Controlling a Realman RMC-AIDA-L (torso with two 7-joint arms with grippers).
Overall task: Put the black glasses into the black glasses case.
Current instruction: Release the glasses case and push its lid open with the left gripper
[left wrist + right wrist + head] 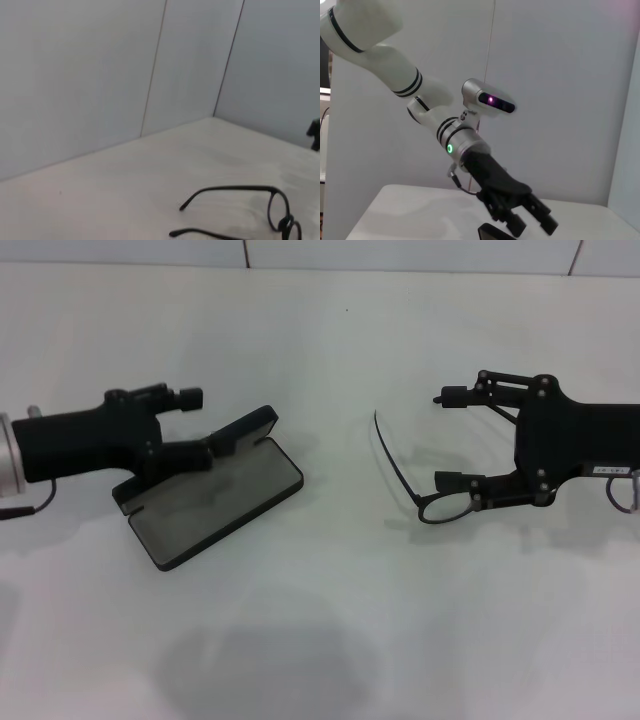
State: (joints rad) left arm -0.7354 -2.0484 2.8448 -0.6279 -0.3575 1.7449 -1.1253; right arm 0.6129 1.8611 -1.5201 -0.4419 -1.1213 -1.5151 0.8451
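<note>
The black glasses case [218, 494] lies open on the white table at centre left, grey lining up, its lid [247, 429] raised at the back. My left gripper [200, 425] is open beside the lid, its lower finger [196, 456] above the lid. The black glasses [432, 506] lie at centre right, one temple arm [385, 445] reaching toward the back. My right gripper [449, 437] is open wide, its lower finger [455, 480] well above the frame. The glasses also show in the left wrist view [240, 189]. The left gripper [527, 217] and a corner of the case [492, 233] show in the right wrist view.
The white table [330, 350] runs back to a white panelled wall [400, 252]. Open table lies between the case and the glasses and along the front. A tip of the right gripper [314, 134] shows at the edge of the left wrist view.
</note>
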